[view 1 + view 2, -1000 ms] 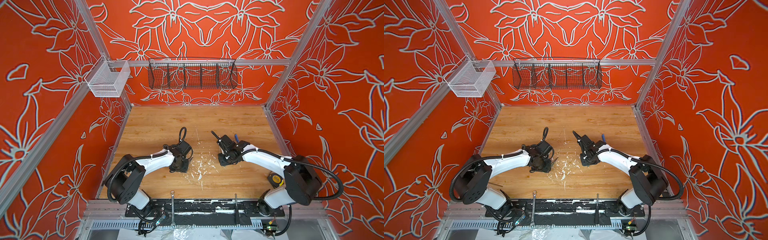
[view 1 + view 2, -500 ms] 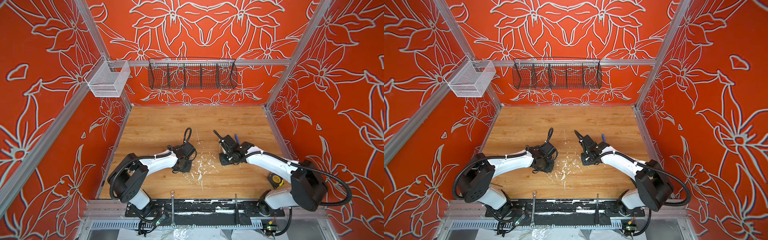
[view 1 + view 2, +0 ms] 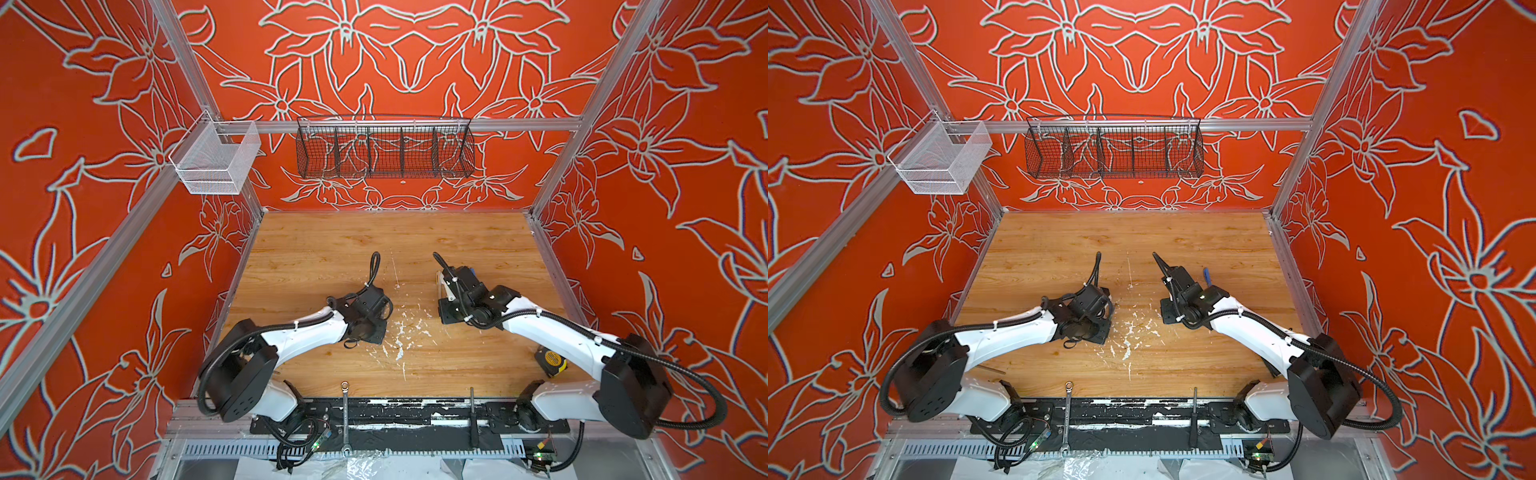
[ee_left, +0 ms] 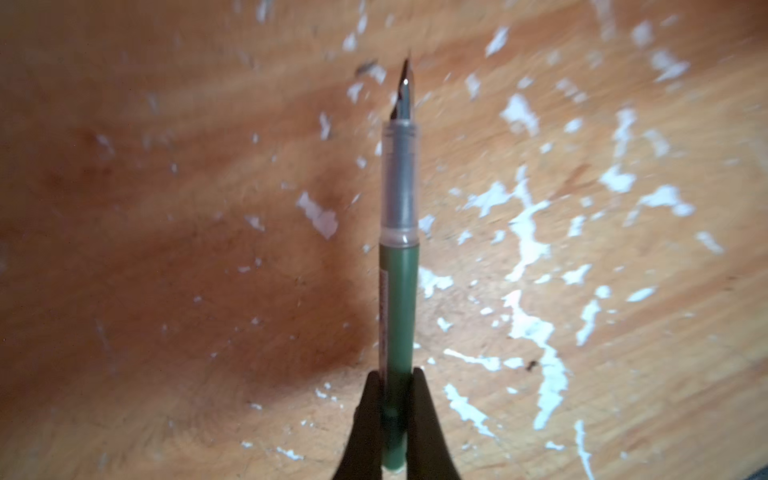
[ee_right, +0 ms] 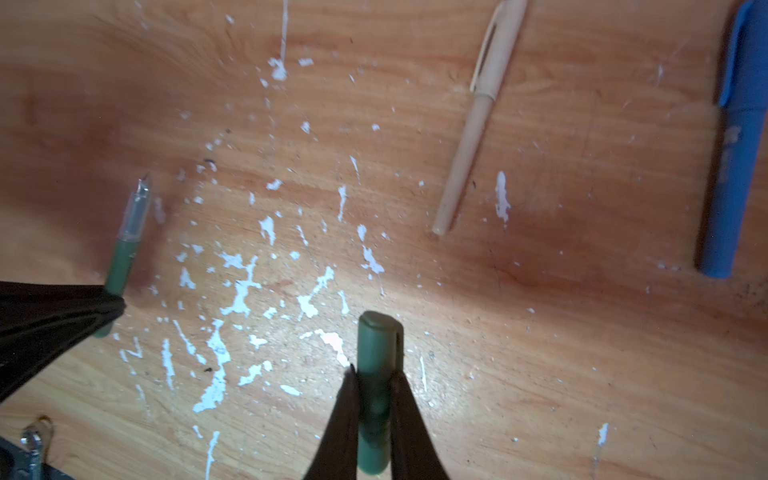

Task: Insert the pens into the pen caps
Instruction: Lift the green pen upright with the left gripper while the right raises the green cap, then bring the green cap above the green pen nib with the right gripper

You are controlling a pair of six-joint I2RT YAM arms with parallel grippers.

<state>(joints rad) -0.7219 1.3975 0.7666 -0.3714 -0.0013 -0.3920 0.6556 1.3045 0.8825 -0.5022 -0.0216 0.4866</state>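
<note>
The left gripper (image 4: 394, 386) has just clamped the green pen (image 4: 399, 299) at one edge of the paint flecks (image 4: 528, 232). The right gripper (image 5: 374, 378) pinches the green cap (image 5: 380, 345) at their opposite edge (capping looks ready to begin).

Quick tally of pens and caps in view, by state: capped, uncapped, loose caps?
Capped pens: 2 (tan pen, blue pen, both lying loose)
Uncapped pens: 1 (green pen, in the left gripper)
Loose caps: 1 (green cap, in the right gripper)
Total: 4
</note>
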